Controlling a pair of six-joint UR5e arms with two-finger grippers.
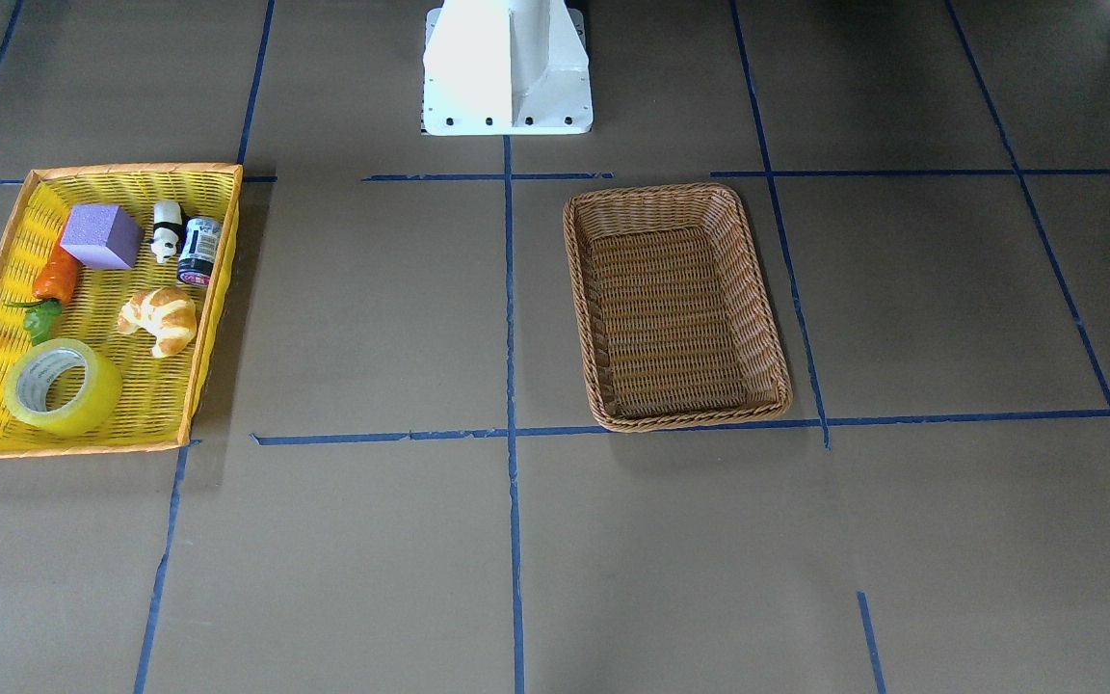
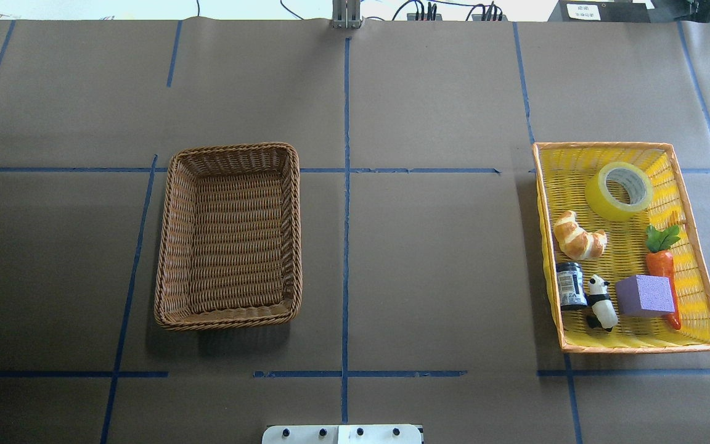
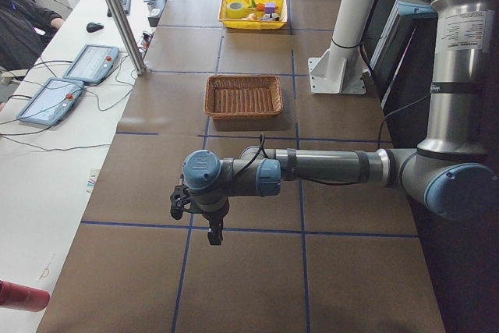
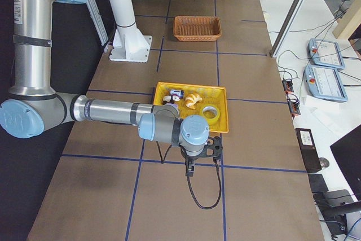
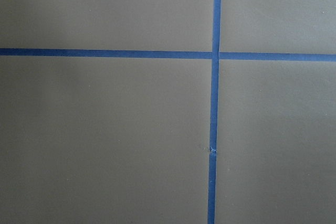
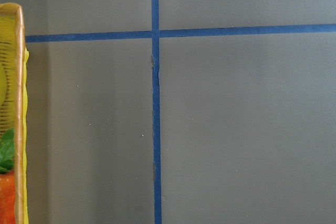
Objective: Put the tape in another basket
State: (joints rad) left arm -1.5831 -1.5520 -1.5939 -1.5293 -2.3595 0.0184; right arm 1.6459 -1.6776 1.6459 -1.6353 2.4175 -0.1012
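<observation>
Overhead, we see the tape (image 2: pixel 619 190) lying at the yellow tray's (image 2: pixel 638 349) far end, well apart from the basket (image 2: pixel 235 147). For the left gripper (image 3: pixel 212 233) and the right gripper (image 4: pixel 190 170), we cannot tell the fingers' state.

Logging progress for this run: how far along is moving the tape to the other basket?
Done: nothing. The translucent yellow roll of packing tape lies in the bright yellow tray basket, and the brown wicker basket holds nothing. In hand: nothing. The left tool and right tool hang over the brown table, the right one just outside the yellow tray. Left: grasp, carry and place the tape.
</observation>
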